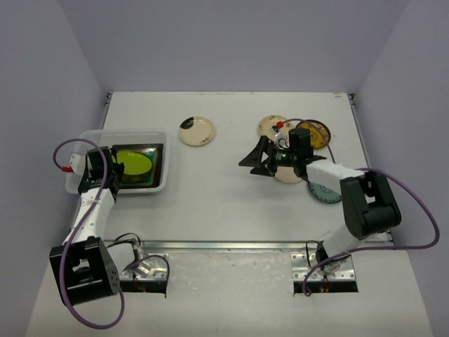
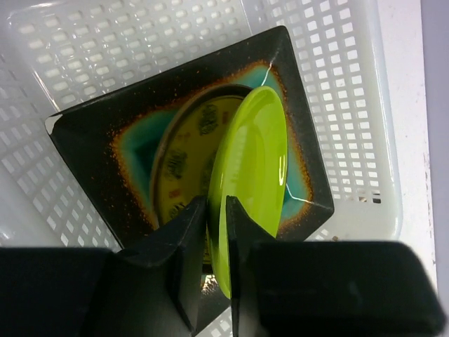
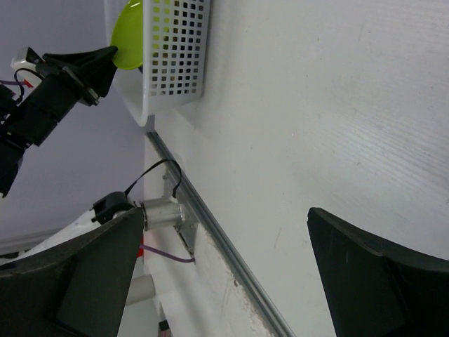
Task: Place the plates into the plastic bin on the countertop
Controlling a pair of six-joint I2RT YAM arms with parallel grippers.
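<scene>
The left gripper pinches the tilted lime-green plate over the plastic bin, where probably a yellow plate covers the teal plate, while the right gripper gapes empty.

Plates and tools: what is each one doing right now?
Left tool: shut on the lime-green plate.
Lime-green plate: tilted, above the bin.
Right tool: open, empty.
Teal square plate: flat in the bin.
Yellow patterned plate: on the teal plate.
Cream plate: on the countertop, outside the bin.
</scene>
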